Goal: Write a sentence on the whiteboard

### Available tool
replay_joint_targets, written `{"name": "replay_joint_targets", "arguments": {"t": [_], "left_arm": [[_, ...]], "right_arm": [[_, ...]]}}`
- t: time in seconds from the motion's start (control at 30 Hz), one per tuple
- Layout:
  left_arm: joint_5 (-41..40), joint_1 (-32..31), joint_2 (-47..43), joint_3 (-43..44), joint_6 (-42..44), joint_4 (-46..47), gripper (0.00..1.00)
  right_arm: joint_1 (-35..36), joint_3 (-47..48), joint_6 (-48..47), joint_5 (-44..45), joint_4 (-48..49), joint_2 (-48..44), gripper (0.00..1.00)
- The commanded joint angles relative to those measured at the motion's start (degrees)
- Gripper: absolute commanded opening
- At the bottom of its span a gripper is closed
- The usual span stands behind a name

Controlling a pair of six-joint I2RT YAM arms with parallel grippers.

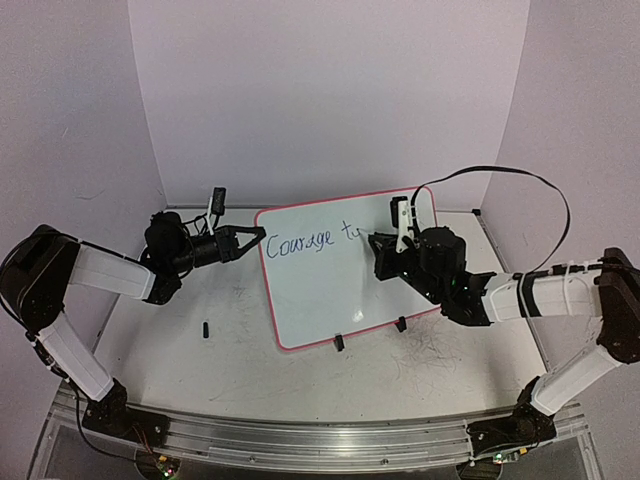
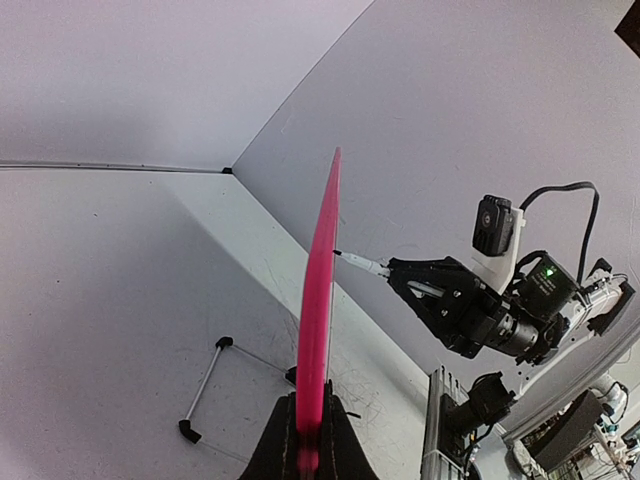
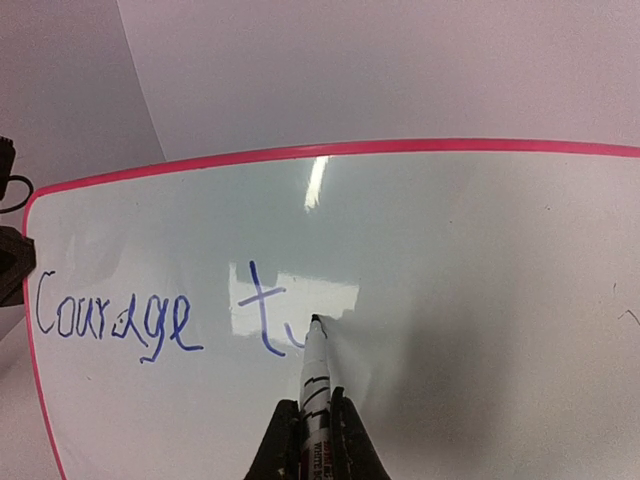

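Note:
The whiteboard [image 1: 330, 270], glossy white with a red-pink rim, stands on the table on two black clip feet. Blue cursive on it [image 3: 110, 318] reads "Courage" and then a "t" with a started stroke [image 3: 262, 318]. My right gripper [image 3: 315, 415] is shut on a white marker [image 3: 316, 375]; the marker's tip touches the board just right of the "t". It shows in the top view too [image 1: 378, 245]. My left gripper [image 2: 312, 425] is shut on the board's left rim [image 2: 320, 290], seen edge-on; in the top view it [image 1: 258, 238] sits at the board's upper left corner.
A small black cap-like piece [image 1: 205, 329] lies on the scuffed tabletop left of the board. A thin wire stand with black ends [image 2: 205, 385] lies behind the board. White walls enclose the back and sides. A black cable [image 1: 520, 180] arcs over the right arm.

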Motion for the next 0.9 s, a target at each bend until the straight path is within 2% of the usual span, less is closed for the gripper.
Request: {"name": "replay_joint_targets", "arguments": {"t": [0.0, 0.87], "left_arm": [[1.3, -1.6, 0.5, 1.7, 0.6, -2.4, 0.00], [1.2, -1.6, 0.2, 1.8, 0.8, -2.8, 0.00]], "right_arm": [[-0.2, 2.4, -0.2, -0.2, 1.2, 1.3, 0.00], [-0.1, -0.7, 1.5, -3.3, -0.7, 1.0, 0.00]]}}
